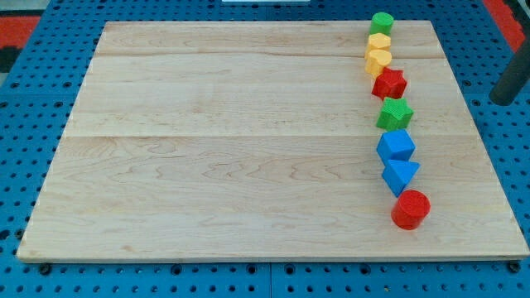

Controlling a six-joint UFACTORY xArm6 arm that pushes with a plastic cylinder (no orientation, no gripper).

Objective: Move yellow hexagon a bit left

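My tip shows; the dark end of the rod [508, 83] leans in at the view's right edge, off the desk [232, 149], and since I carry no hand there is nothing to open or close. The yellow hexagon [378, 41] sits near the view's top right, second in a column of blocks, touching the green cylinder [382, 22] above it and a second yellow block [379, 60] below, whose shape I cannot make out for sure. To nudge the hexagon left cleanly, I judge I should bring my tip down on its right side, level with its middle, and push straight towards the view's left for only a short way, keeping the line narrow so neither neighbour is dragged along. Counting down the column: one green cylinder, two yellow blocks, one red star [389, 84], one green star [394, 113], one blue cube-like block [396, 146], one blue triangular block [400, 175], and one red cylinder near the bottom, eight in all.
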